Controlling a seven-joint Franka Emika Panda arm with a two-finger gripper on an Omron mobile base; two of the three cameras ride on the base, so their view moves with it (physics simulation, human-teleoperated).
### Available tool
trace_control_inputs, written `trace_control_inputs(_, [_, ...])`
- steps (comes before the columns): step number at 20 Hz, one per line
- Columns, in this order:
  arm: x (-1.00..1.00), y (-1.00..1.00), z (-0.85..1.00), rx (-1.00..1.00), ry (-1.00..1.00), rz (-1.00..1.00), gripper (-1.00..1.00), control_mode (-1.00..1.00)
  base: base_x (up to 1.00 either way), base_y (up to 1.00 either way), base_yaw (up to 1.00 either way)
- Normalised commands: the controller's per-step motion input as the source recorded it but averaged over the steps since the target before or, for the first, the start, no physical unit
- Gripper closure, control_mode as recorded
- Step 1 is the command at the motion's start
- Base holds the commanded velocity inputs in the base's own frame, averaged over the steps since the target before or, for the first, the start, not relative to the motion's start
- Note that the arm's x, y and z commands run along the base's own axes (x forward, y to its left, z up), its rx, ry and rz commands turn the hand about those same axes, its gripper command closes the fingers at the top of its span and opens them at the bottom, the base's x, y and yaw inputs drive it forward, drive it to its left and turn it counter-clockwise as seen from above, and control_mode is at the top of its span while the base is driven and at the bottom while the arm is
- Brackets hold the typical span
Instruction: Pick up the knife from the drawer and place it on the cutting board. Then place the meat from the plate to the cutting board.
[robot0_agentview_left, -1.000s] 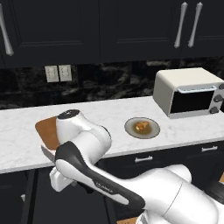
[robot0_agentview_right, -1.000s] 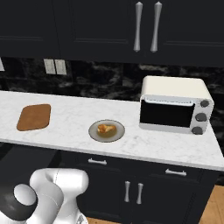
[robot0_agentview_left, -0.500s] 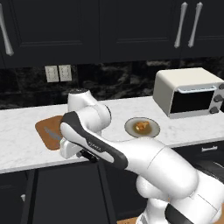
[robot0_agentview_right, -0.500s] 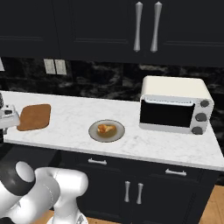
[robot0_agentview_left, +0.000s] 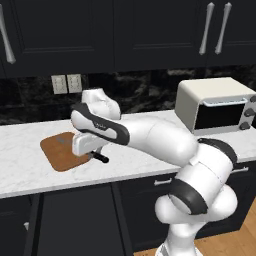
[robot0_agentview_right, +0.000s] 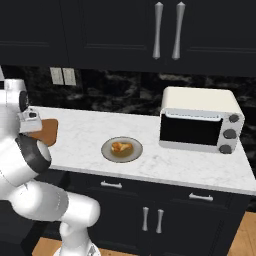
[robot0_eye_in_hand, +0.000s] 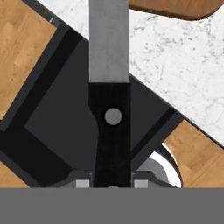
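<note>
My gripper (robot0_eye_in_hand: 113, 184) is shut on the black handle of the knife (robot0_eye_in_hand: 113, 127), whose grey blade runs up the hand view toward the cutting board (robot0_eye_in_hand: 175, 8). In the left base view the gripper (robot0_agentview_left: 94, 153) hovers at the right edge of the reddish-brown cutting board (robot0_agentview_left: 60, 152), with the knife handle's (robot0_agentview_left: 101, 158) end poking out toward the counter's front. Below the hand lies the dark open drawer (robot0_eye_in_hand: 57, 118). The grey plate (robot0_agentview_right: 121, 149) sits mid-counter with the orange-brown meat (robot0_agentview_right: 121, 147) on it, well right of the board (robot0_agentview_right: 47, 131).
A cream toaster oven (robot0_agentview_right: 200, 125) stands on the right of the white marble counter (robot0_agentview_left: 25, 165). Dark upper cabinets with long silver handles (robot0_agentview_right: 167, 31) hang above. Wall sockets (robot0_agentview_left: 66, 83) sit behind the board. Wooden floor (robot0_eye_in_hand: 26, 48) shows beside the drawer.
The arm has risen from the counter's front edge, carrying the knife to the board's right edge. Plate, meat and board have not moved.
</note>
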Motion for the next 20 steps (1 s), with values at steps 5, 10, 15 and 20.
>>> trace_control_inputs(5, [0.80, 0.01, -0.45, 0.00, 0.04, 0.00, 1.00, -1.00, 0.00, 0.00, 0.00])
trace_control_inputs(10, [0.61, 0.17, -0.59, -0.02, 0.00, 0.00, 1.00, -1.00, 0.00, 0.00, 0.00])
trace_control_inputs(15, [0.33, 0.51, -0.30, -0.03, -0.03, 0.00, 1.00, -1.00, 0.00, 0.00, 0.00])
trace_control_inputs(20, [0.30, 0.61, -0.20, -0.03, -0.05, 0.00, 1.00, -1.00, 0.00, 0.00, 0.00])
